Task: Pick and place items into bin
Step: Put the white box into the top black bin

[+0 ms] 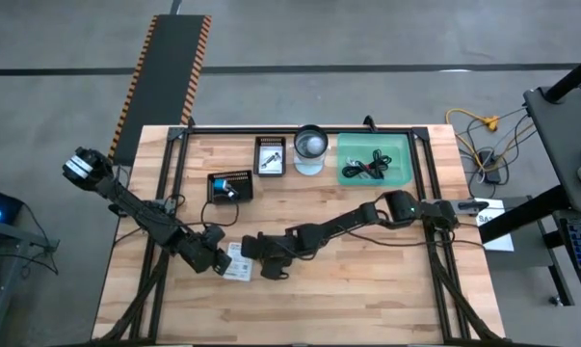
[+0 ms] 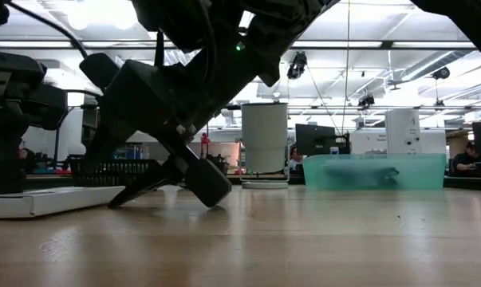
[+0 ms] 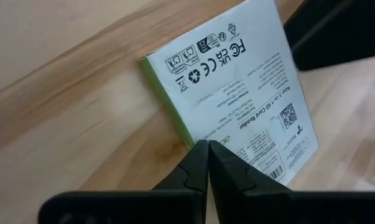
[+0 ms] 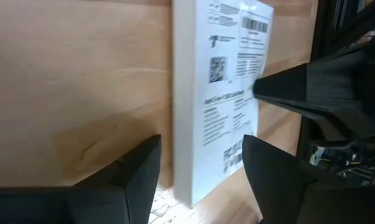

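Your two grippers crowd the white card-reader box (image 1: 238, 263) from both sides at the desk's (image 1: 367, 289) front. The path back to the green bin (image 1: 375, 160) crosses bare wood; the white cup (image 1: 310, 147) stands just beside it.

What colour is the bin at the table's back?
Translucent green bin; clearest in the high view.

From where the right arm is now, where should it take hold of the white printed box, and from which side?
Grip the white printed box across its thickness, at the right edge, coming in from the right. It lies flat on the table, and the open right end effector already straddles one end. The left end effector rests shut against its left edge.
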You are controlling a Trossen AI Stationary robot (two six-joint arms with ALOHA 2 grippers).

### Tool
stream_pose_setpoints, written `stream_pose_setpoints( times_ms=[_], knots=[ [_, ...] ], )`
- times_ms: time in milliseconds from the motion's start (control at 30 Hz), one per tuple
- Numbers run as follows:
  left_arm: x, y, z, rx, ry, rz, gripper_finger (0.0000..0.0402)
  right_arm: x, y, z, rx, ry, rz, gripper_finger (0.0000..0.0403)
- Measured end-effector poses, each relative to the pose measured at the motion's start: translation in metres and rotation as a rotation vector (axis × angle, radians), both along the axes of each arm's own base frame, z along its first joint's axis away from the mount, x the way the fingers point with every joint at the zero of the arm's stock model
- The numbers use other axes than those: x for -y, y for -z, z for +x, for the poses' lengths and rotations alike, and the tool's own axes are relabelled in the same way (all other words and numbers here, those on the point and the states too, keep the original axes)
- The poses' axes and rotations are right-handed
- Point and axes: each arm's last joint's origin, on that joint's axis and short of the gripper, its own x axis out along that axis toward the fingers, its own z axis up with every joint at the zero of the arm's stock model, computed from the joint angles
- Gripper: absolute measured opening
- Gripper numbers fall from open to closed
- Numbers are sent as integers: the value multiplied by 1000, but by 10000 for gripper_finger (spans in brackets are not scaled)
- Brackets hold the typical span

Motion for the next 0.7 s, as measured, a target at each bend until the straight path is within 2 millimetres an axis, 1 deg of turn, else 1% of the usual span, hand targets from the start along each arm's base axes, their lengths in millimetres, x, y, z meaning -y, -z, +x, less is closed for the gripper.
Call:
stream_pose_setpoints(
  times_ms=[167,367,567,700],
  knots=[
    [-2,5,-1,62,-6,-6,0,3,0,1,1,-18,-8,227],
    [-3,8,-1,131,20,-7,0,8,2,1,-11,-88,19,225],
    [-5,11,-3,159,14,-16,0,8,2,1,-5,-89,21,211],
    [-4,11,-2,172,19,-18,0,8,1,1,-2,-92,22,186]
  ],
)
